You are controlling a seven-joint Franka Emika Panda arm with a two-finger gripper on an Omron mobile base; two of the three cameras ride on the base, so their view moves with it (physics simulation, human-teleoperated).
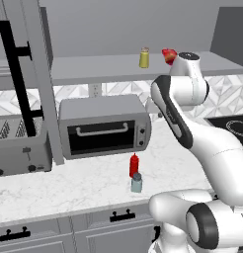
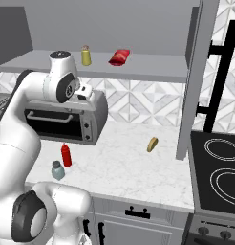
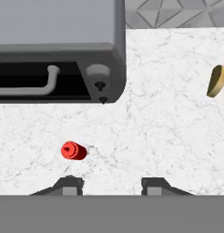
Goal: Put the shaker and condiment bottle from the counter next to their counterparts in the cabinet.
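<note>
The slim red condiment bottle (image 1: 134,165) (image 2: 66,155) stands upright on the marbled counter (image 1: 69,188), in front of the toaster oven. From above, the hand view shows its red top (image 3: 73,151). The small pale shaker (image 1: 137,183) (image 2: 58,170) with a dark cap stands just in front of it, nearer the counter edge. Up on the cabinet shelf (image 1: 94,66) (image 2: 153,69) sit the yellow shaker (image 1: 144,58) (image 2: 86,56) and the flat red condiment thing (image 1: 168,56) (image 2: 119,57). My gripper (image 3: 111,186) (image 2: 85,92) hangs high over the counter, pointing down, open and empty.
A silver toaster oven (image 1: 103,126) (image 2: 67,119) (image 3: 54,50) stands behind the bottle. A toaster (image 1: 20,146) is at the left. The cabinet door (image 1: 39,74) stands open. A small tan object (image 2: 152,144) (image 3: 217,81) lies on the counter near the stove (image 2: 219,172).
</note>
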